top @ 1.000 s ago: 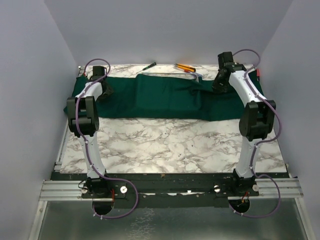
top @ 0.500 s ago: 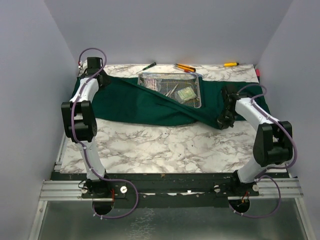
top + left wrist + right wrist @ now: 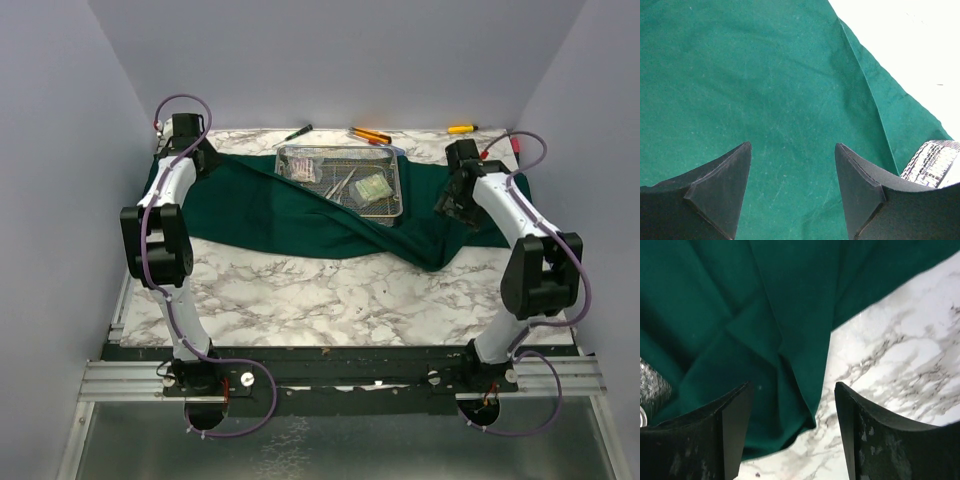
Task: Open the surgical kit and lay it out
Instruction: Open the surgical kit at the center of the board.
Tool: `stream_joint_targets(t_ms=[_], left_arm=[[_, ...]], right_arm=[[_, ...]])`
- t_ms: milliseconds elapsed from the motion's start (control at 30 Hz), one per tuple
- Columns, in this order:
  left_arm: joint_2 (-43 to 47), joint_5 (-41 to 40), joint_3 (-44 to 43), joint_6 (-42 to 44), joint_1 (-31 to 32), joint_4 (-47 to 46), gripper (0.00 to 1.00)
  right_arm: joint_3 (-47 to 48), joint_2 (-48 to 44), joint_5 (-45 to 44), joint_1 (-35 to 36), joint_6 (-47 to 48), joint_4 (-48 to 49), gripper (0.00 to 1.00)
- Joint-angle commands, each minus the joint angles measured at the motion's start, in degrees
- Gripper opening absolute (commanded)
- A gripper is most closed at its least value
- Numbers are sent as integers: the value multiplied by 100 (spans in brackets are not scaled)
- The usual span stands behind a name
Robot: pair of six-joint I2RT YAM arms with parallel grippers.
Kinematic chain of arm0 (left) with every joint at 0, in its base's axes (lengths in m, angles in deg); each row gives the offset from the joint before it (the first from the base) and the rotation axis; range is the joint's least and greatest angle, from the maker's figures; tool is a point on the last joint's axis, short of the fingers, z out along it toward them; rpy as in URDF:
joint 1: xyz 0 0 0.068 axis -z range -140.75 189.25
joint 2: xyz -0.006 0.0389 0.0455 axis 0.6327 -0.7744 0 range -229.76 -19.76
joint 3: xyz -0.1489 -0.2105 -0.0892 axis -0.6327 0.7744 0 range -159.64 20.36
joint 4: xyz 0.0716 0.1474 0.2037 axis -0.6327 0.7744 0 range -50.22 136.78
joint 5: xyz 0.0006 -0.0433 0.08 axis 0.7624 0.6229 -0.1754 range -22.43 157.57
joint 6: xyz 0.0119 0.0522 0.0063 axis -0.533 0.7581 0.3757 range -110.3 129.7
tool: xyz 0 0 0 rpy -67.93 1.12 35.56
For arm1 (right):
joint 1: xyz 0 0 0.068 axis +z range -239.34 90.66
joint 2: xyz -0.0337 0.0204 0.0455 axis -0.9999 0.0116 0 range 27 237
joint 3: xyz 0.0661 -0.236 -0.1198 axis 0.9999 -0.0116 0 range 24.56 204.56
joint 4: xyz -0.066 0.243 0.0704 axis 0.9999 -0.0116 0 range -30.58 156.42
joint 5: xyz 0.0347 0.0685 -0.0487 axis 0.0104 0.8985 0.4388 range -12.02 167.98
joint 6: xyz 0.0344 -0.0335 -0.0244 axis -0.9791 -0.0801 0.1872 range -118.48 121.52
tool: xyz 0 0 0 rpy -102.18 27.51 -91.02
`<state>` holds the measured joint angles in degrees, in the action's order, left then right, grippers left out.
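A dark green cloth wrap (image 3: 250,205) is spread across the far half of the marble counter (image 3: 330,290), with one fold draped diagonally over the near edge of a rectangular wire-mesh tray (image 3: 401,186) that is set on the cloth at the middle rear. Inside the tray, a clear packet with pinkish contents (image 3: 300,168), a clear packet with pale green contents (image 3: 372,188) and slim steel instruments (image 3: 342,184) are seen; the instruments cannot be told apart at this size. The left pincer (image 3: 792,146) is held above the far left part of the cloth with its fingers apart and nothing between them; flat green fabric fills its view, and a corner of the tray shows at the lower right. The right pincer (image 3: 792,385) is held over the right end of the cloth, to the right of the tray, also with its fingers apart and nothing gripped; below it a rumpled fold of the cloth ends on bare marble, and a bit of mesh shows at the left edge. Behind the cloth, a green-handled screwdriver (image 3: 298,131), orange-handled tools (image 3: 370,134) and a yellow-handled tool (image 3: 462,128) are laid along the back of the counter.
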<state>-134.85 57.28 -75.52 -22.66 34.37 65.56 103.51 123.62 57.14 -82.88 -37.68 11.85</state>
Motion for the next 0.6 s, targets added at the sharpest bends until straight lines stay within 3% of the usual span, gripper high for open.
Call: stream_joint_targets(t_ms=[0, 267, 567], left_arm=[[-83, 63, -118, -8, -34, -47, 70], [-363, 232, -314, -25, -39, -45, 70], [-664, 414, -656, -49, -39, -46, 69]], right_arm=[[598, 893, -639, -125, 416, 355, 69], [1607, 2152, -827, -145, 850, 351, 56], [2088, 2820, -1549, -161, 847, 77, 45]])
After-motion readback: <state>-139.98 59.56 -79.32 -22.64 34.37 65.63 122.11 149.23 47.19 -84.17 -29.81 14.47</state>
